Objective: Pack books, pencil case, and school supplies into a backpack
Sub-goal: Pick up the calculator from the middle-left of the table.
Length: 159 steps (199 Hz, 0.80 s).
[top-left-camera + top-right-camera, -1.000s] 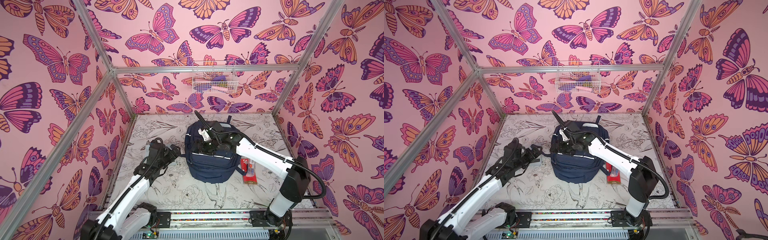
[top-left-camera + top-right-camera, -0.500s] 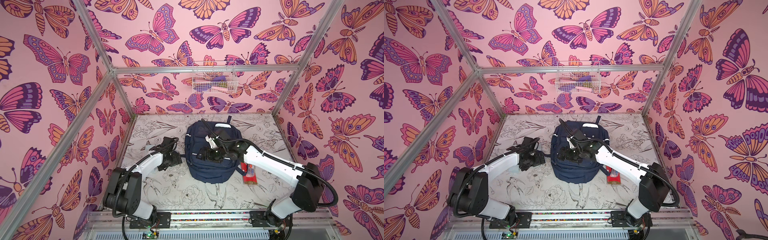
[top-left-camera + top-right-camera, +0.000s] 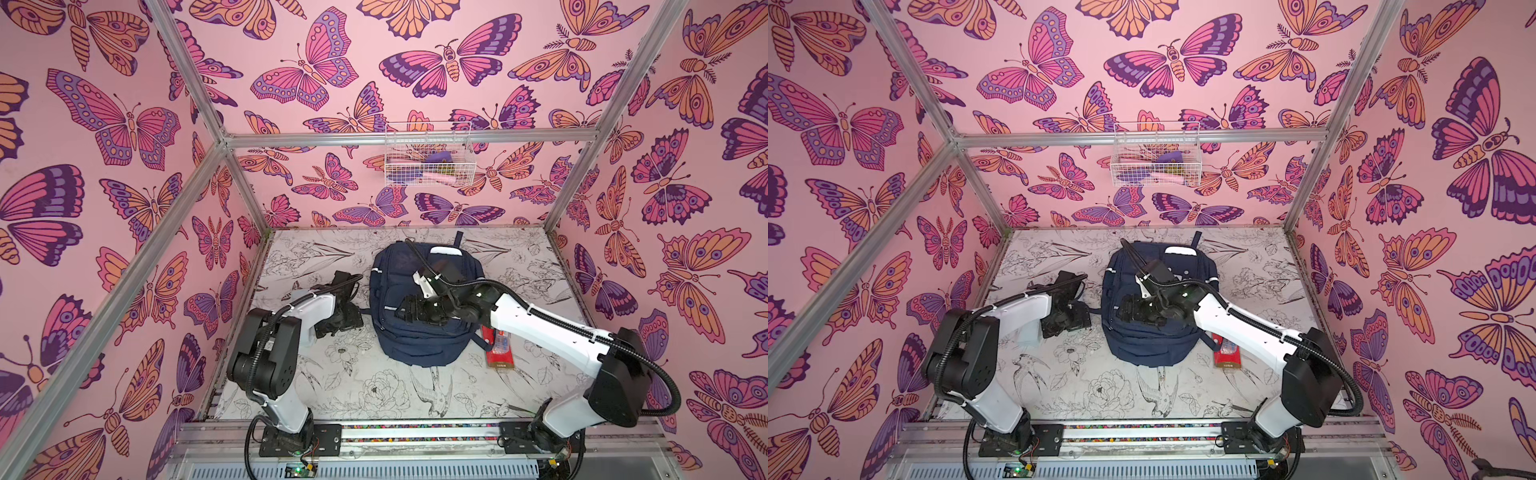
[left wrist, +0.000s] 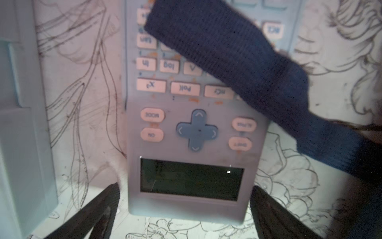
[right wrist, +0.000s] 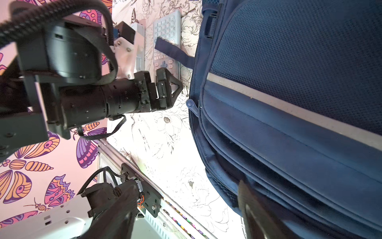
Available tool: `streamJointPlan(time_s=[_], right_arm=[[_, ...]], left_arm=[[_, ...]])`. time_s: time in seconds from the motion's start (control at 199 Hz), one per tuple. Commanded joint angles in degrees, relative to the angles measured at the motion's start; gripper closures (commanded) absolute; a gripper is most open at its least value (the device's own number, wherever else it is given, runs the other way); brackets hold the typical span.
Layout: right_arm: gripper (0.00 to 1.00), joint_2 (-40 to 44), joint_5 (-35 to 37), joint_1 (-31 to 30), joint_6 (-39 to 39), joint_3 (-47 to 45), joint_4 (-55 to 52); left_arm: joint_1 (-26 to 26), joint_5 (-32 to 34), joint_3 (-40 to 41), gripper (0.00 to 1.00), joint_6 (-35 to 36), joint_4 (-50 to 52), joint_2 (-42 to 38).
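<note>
Navy mesh-fabric backpack (image 3: 419,345), flat grey calculator (image 4: 192,144) beside

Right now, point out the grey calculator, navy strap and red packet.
Grey plastic calculator (image 4: 198,129): left wrist view, arrow pad.
Navy woven strap (image 4: 237,58): left wrist view, middle.
Flat red packet (image 3: 498,351): in a top view, middle.

Pink walls (image 3: 332,62) printed with big purple, magenta and orange butterflies close in the cell on three sides, brightly lit. Silver aluminium frame bars (image 3: 411,137) run up the corners and across the back wall. A white wire basket (image 3: 428,176) hangs from the back bar. The tabletop (image 3: 374,386) is white with black line drawings of flowers, leaves and birds. A metal rail (image 3: 415,432) edges its near side.
</note>
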<state>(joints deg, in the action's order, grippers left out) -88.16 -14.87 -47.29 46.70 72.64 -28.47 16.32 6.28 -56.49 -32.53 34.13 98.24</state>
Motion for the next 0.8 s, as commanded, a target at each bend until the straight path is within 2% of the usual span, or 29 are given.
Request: streamJointPlan(time_s=[0.0, 0.161, 0.406, 0.507, 0.647, 0.793], right_arm=[[0.22, 1.8, 1.47, -0.2, 0.24, -0.57, -0.83], [0.26, 2.87, 1.9, -0.18, 0.24, -1.07, -1.29], [0.28, 3.37, 2.4, -0.16, 0.15, -0.65, -1.9], [0.29, 2.93, 2.1, -0.16, -0.13, 0.57, -2.47], [0.3, 2.39, 1.91, -0.23, -0.64, 2.53, -3.26], [0.3, 1.6, 1.47, -0.17, -0.73, 4.78, -3.52]], left_arm=[[-0.67, 1.22, -1.2, 0.05, -0.74, 1.31, 3.27], [-0.65, 0.03, -1.96, 0.18, -1.22, 0.87, 5.93], [-0.67, -0.39, -0.28, 0.36, -2.88, 0.95, 2.83], [-0.67, -0.47, 1.01, 0.44, -3.39, 1.37, -2.36], [-0.67, 0.27, 3.07, 0.58, -3.68, 2.39, -13.7], [-0.67, 0.07, 2.87, 0.63, -3.02, 5.02, -22.99]])
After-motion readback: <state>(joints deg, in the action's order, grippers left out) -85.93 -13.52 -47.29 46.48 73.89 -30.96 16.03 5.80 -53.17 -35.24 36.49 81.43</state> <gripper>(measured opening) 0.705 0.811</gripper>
